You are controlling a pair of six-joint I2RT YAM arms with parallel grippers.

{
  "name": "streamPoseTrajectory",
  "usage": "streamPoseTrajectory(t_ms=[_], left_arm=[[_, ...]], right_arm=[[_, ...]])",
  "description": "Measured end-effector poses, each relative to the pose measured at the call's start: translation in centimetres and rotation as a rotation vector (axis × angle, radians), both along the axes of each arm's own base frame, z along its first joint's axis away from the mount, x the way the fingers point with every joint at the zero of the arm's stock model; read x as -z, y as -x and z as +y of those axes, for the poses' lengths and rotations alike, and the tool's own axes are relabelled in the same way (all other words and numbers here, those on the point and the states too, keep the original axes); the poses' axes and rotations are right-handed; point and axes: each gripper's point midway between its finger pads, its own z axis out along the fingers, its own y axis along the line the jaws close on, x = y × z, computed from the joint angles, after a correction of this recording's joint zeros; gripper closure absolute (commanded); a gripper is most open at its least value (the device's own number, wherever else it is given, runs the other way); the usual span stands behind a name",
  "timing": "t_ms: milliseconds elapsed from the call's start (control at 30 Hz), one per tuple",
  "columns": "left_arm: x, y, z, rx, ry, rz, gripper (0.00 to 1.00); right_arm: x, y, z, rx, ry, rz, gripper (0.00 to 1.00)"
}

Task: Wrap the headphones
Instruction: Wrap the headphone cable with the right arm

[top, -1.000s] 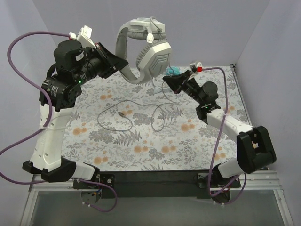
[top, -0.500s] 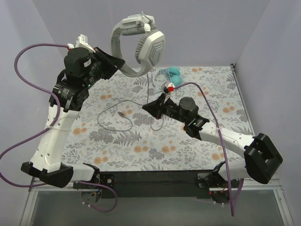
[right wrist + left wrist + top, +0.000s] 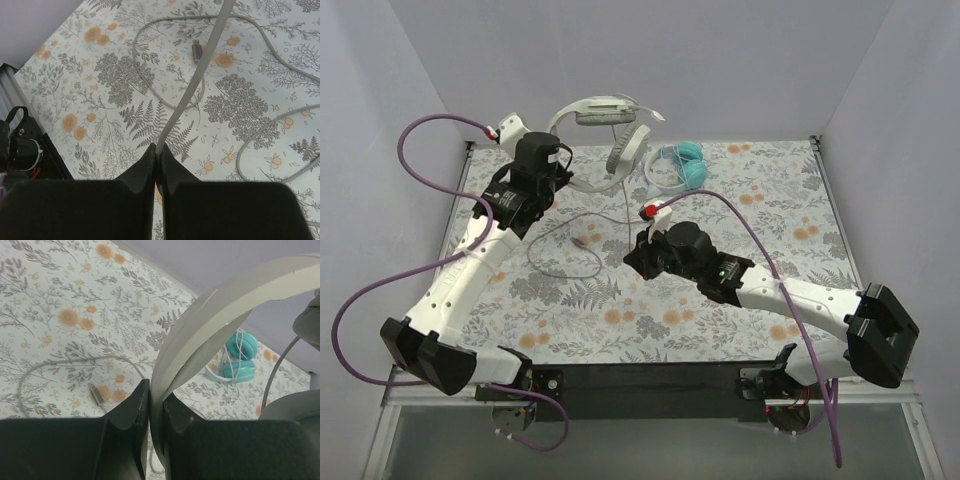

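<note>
the white-grey headphones [image 3: 625, 150] are held up at 11 o'clock over the floral table [image 3: 795, 190], their headband [image 3: 215, 307] clamped by the left gripper [image 3: 150, 390]. their thin grey cable [image 3: 200, 65] is pinched by the right gripper [image 3: 156, 149] near the centre. the teal headphones [image 3: 682, 165] are seen lying at 1 o'clock, by the far edge.

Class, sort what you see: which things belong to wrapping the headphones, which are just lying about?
In the job: white-grey headphones, held by the left claw; their grey cable, pinched by the right claw; teal headphones.
Not in the job: purple robot cables; floral table cover.
</note>
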Motion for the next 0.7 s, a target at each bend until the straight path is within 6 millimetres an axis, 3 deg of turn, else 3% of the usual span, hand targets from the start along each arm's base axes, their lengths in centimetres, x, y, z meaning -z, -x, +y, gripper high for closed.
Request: streamPoseTrajectory(t_ms=[200,400,533,700], left_arm=[[0.8,-0.3,0.2,-0.035,-0.076,0.007,1.0],[2.4,-0.8,-0.3,-0.061,-0.183,0.035,1.0],[4.4,-0.9,-1.2,-0.062,-0.279,0.076,1.0],[6.7,0.5,-1.8,-0.047,-0.413,0.122,1.0]], right_arm=[[0.2,-0.2,0.0,0.032,0.092,0.003,0.96],[3.0,-0.8,0.5,0.071,0.308,0.01,0.98],[2.7,-0.9,-0.8,0.123,0.412,-0.033,0.98],[1.4,-1.5,-3.4,0.211,0.484,-0.09,0.96]])
